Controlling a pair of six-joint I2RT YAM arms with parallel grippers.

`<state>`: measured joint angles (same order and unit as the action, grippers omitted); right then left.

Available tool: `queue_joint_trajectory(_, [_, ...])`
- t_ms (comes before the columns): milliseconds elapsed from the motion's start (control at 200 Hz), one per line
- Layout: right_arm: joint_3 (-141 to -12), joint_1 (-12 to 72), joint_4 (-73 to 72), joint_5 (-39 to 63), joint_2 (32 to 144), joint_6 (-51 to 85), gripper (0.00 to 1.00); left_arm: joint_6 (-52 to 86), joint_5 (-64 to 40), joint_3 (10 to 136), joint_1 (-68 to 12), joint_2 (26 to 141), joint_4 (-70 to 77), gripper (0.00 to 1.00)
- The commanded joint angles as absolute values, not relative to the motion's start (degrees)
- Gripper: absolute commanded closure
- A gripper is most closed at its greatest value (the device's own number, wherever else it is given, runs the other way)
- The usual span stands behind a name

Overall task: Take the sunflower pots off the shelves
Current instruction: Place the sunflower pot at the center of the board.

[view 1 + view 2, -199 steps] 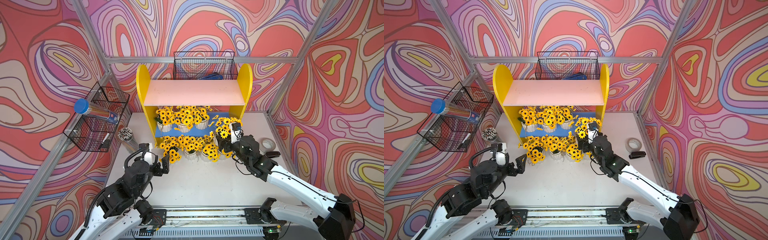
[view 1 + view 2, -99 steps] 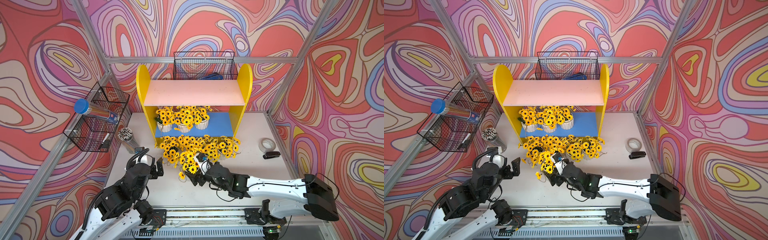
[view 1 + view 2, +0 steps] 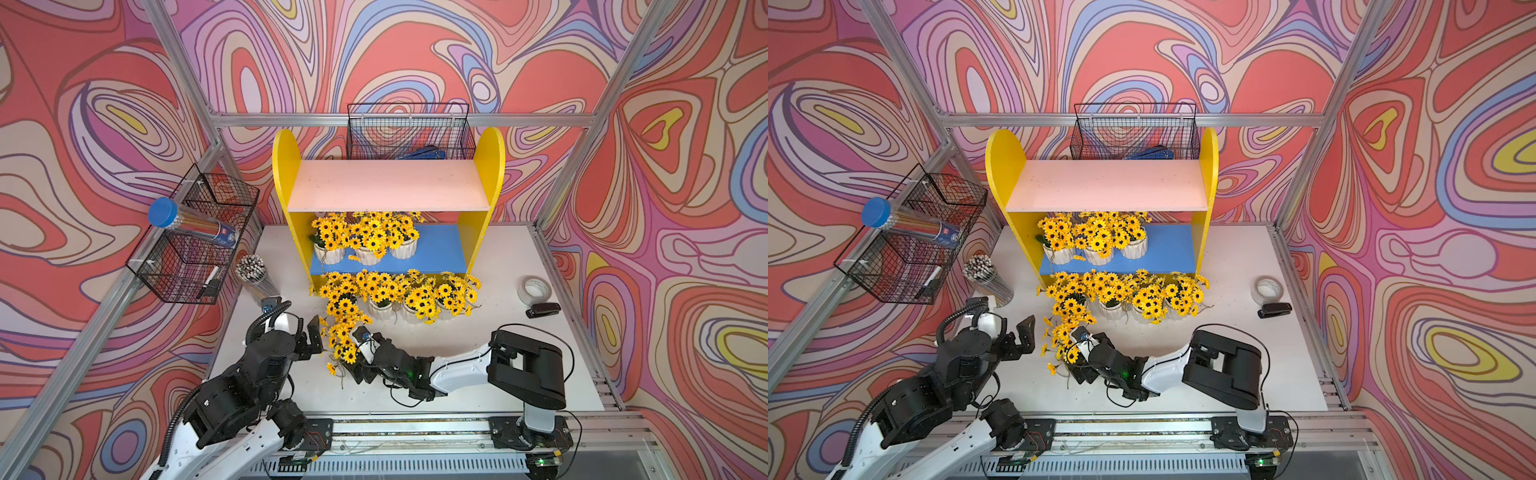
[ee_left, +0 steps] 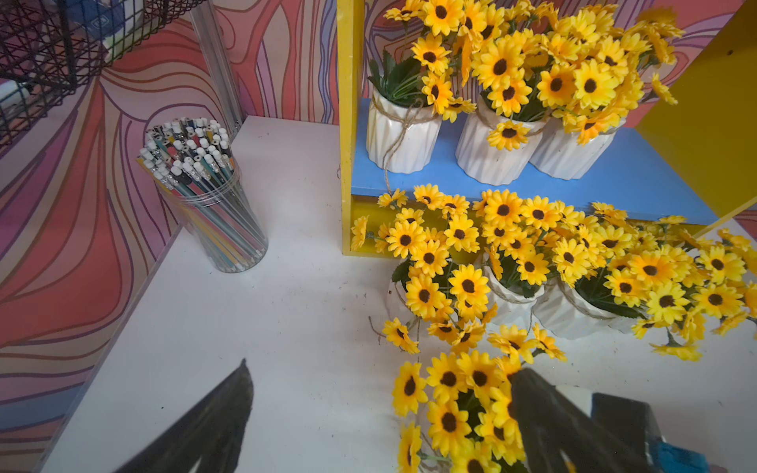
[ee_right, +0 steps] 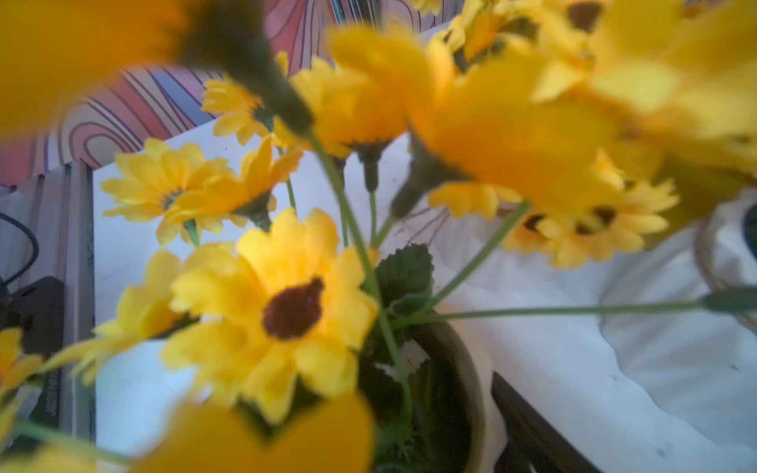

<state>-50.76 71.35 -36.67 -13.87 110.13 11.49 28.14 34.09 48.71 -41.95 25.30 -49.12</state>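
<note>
Yellow blooms half hid the sunflower pot (image 3: 343, 337) pinched in the right tool (image 3: 358, 372), low over the tabletop (image 3: 457, 334); the left tool (image 3: 311, 338) hung spread beside it. Released tilted, it might topple. Three other pots (image 3: 366, 254) sat on the shelves (image 3: 436, 254) beyond.

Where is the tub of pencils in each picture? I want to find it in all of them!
In a top view: the pencil tub stands between the wire basket and the shelves.
In a top view: the same spot, beside the shelves.
Left wrist: upright by the wall, next to the shelves.
Right wrist: not in it, only blurry sunflowers.
Shared landmark: the shelves' yellow side panel.
</note>
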Motion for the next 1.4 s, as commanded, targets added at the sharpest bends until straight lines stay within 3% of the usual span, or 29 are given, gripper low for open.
queue_joint_trajectory(0, [-53.4, 71.8, -44.6, -13.6, 113.0, 11.3, 1.0, 29.4, 33.7, 48.8, -42.0, 25.5, -49.5, 0.0])
queue_joint_trajectory(175, [-54.7, 72.2, -44.2, -13.9, 116.8, 11.4, 1.0, 29.1, 33.5, 48.5, -42.0, 25.4, -48.8, 0.0])
queue_joint_trajectory(220, [-54.8, 72.2, -43.2, -14.7, 117.4, 11.2, 0.86, 29.0, 33.5, 48.6, -42.0, 25.4, -48.9, 0.0])
queue_joint_trajectory(355, [-54.2, 72.3, -42.2, -15.0, 117.4, 10.3, 0.6, 28.8, 33.2, 48.4, -42.0, 25.4, -48.4, 0.0])
queue_joint_trajectory(536, [-55.0, 72.8, -40.2, -14.8, 117.7, 9.6, 0.42, 28.7, 33.1, 48.5, -42.0, 25.6, -48.5, 0.0])
queue_joint_trajectory(806, [-52.7, 73.3, -41.0, -15.3, 115.4, 9.2, 0.03, 28.5, 32.4, 48.5, -42.0, 25.6, -48.4, 0.0])
queue_joint_trajectory(1147, [-46.6, 73.4, -44.2, -13.4, 112.1, 10.2, 0.02, 28.2, 31.3, 48.4, -42.0, 25.8, -48.3, 0.0])
queue_joint_trajectory(1397, [-43.1, 74.3, -38.5, -11.3, 106.6, 10.8, 0.02, 27.9, 31.1, 48.4, -42.0, 25.6, -48.1, 0.0])
